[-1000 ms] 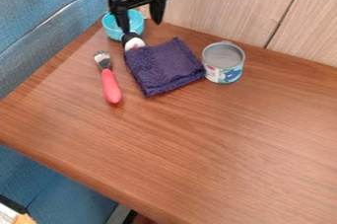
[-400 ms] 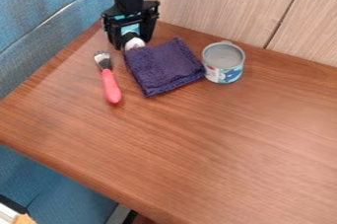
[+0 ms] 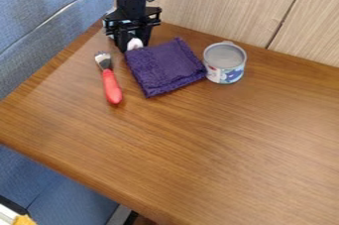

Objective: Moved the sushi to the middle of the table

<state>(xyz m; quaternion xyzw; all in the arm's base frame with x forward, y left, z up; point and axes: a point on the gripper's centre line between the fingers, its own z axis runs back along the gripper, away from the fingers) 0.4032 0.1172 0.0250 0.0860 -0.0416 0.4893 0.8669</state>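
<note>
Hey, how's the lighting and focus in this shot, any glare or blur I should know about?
Camera view: soft sheen across the right side of the table; fine detail soft throughout, so the print on the can blurs; the dark end effector shows little surface detail against the pale wall panel.

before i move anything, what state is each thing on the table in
sushi: on the table near its far left corner, partly hidden
gripper: pointing down, at the sushi
purple cloth: folded, lying flat
can: upright
fork: lying down, tines toward the wall, red handle toward the camera
light blue thing: mostly hidden behind the gripper
</note>
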